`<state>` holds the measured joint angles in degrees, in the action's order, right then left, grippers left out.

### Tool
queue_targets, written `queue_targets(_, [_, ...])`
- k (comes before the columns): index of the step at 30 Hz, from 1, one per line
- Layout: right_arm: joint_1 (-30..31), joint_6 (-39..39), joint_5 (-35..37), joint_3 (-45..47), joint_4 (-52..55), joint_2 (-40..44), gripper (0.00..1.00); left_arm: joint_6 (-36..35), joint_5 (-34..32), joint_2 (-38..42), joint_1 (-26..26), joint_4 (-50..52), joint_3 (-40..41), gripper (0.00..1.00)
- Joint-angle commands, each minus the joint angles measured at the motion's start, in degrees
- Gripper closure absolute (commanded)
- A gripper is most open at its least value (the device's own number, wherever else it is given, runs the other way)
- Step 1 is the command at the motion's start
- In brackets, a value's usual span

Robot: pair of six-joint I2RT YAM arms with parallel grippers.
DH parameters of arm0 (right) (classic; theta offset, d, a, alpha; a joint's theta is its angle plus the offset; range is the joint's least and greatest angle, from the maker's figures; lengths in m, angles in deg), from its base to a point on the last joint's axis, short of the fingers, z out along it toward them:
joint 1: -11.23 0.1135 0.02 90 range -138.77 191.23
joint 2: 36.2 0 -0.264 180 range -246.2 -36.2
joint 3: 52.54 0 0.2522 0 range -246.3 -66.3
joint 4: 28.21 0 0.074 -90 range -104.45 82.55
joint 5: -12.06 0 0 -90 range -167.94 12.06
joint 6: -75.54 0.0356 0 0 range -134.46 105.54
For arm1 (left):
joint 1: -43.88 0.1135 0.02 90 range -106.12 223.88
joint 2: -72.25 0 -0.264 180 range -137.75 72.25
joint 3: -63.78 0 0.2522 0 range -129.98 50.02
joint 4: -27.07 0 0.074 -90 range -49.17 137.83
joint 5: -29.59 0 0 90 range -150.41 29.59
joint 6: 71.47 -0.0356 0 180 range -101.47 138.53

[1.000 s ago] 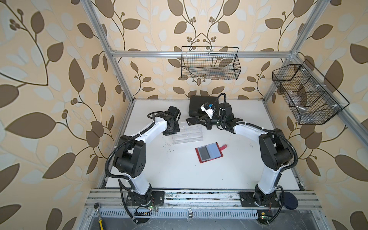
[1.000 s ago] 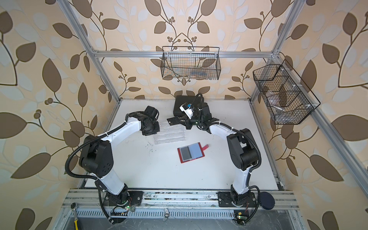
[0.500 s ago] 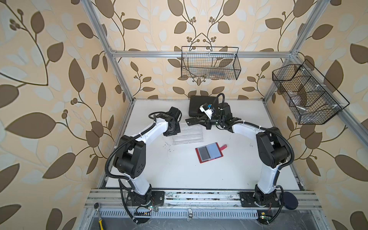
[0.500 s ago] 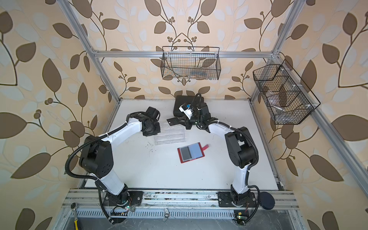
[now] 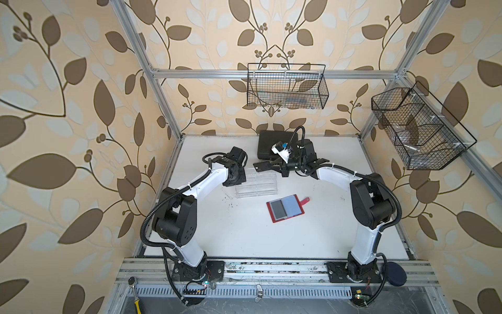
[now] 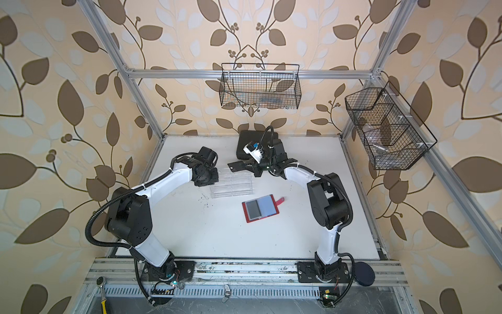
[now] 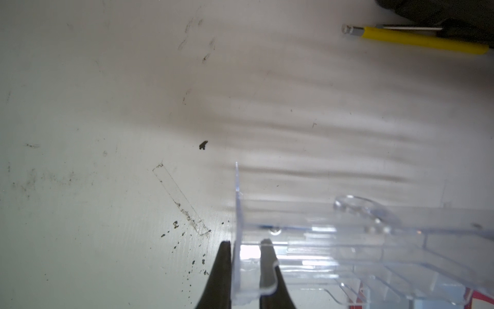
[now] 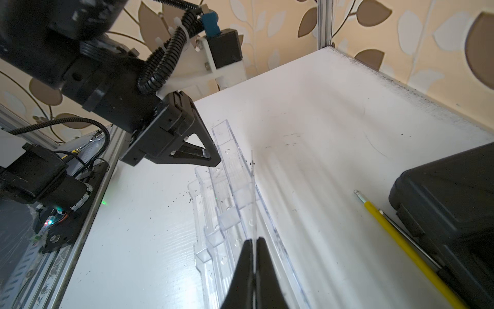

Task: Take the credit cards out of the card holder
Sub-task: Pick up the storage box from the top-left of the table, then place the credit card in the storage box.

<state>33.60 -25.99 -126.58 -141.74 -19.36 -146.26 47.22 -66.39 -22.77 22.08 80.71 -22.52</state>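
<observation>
One wall of clear acrylic tray (image 5: 256,186): being pinched
Left gripper (image 7: 246,242): narrow, end wall
Right gripper (image 8: 254,240): tight, thin card
Flat red card holder (image 5: 285,208): open, apart

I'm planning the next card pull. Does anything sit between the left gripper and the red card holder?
Yes: the clear acrylic tray lies between the left gripper, whose jaws straddle its end wall, and the open card holder.
</observation>
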Motion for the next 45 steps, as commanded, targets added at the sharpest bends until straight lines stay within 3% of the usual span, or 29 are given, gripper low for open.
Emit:
queue_targets(1, [0.0,-2.2,0.6,-2.1,2.1,-2.0,0.94,-1.0,2.5,3.9,-0.8,-3.7,0.2,0.97])
queue_targets(13, [-0.7,-3.0,1.2,-3.9,4.1,-3.1,0.82,-1.7,4.2,5.0,-1.0,-5.2,1.7,0.97])
queue_targets(21, [-0.8,-1.6,2.4,-3.5,2.1,-0.1,0.54,-0.1,2.1,4.4,-1.0,-4.3,1.9,0.98])
queue_targets(25, [-1.1,-1.1,3.3,-3.4,1.0,1.0,0.51,0.1,2.6,4.7,-1.0,-5.5,2.9,0.98])
queue_targets(27, [-1.4,-1.1,2.5,-3.8,1.6,0.8,0.56,0.1,2.6,4.7,-1.0,-5.5,2.9,0.98])
queue_targets(32, [-1.3,-2.1,-0.7,-4.3,3.7,0.1,0.81,0.1,2.6,4.7,-1.0,-5.3,3.1,0.98])
queue_targets(42, [-1.2,-6.5,-2.8,-6.8,9.1,-0.3,1.00,-1.0,3.7,4.7,-1.0,-5.2,3.4,0.98])
queue_targets(45, [-1.2,-10.0,-3.3,-9.7,13.3,-0.5,1.00,-1.1,3.6,4.6,-1.0,-4.8,3.6,0.98])
